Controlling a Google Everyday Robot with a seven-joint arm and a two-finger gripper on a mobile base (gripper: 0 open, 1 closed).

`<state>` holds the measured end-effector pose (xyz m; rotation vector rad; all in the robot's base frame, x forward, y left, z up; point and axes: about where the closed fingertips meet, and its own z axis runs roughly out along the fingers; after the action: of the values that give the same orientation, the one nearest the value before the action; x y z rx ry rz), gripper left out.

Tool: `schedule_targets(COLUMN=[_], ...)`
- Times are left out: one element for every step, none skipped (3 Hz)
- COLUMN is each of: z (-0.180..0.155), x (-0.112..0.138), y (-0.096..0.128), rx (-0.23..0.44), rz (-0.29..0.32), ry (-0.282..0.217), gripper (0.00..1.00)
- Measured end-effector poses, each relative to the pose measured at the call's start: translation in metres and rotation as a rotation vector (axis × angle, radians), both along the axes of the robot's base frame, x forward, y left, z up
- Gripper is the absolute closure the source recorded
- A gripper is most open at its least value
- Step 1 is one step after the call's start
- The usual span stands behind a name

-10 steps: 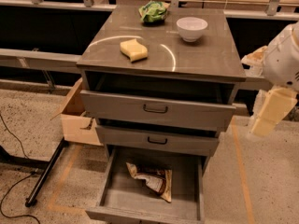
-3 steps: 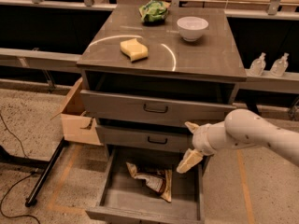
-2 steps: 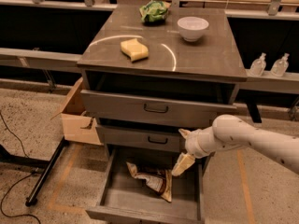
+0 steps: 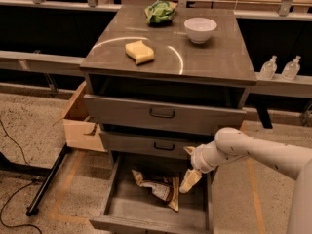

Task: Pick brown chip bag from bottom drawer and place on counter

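The brown chip bag (image 4: 157, 187) lies crumpled in the open bottom drawer (image 4: 126, 211), near its middle. The counter (image 4: 214, 57) is the glossy grey-brown top of the cabinet. My arm comes in from the right, and my gripper (image 4: 188, 179) hangs over the right part of the drawer. It is just right of the bag and a little above it, pointing down.
On the counter sit a yellow wavy sponge (image 4: 139, 51), a green snack bag (image 4: 160, 11) and a white bowl (image 4: 200, 29). Two wider drawers (image 4: 163, 113) with dark handles stand slightly open above. A cardboard box (image 4: 80, 122) and a black stand leg (image 4: 48, 178) are at the left. Two bottles (image 4: 280, 68) stand at the right.
My arm has swung down from beside the cabinet's right side and moved left, bringing the gripper over the bottom drawer and close to the bag. The bag has not moved.
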<state>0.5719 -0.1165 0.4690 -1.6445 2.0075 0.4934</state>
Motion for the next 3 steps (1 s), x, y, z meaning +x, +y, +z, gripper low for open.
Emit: schedule_targets(z=[-0.0222, -0.0235, -0.0238], x=[-0.0025, -0.004, -0.0075], y=[0.0136, 0.0208, 0.0212], rx=[0.062, 0.072, 0.065], rz=[0.011, 0.028, 0.02], ry=[-0.027, -0.034, -0.046], gripper=[0.0, 0.0, 0.0])
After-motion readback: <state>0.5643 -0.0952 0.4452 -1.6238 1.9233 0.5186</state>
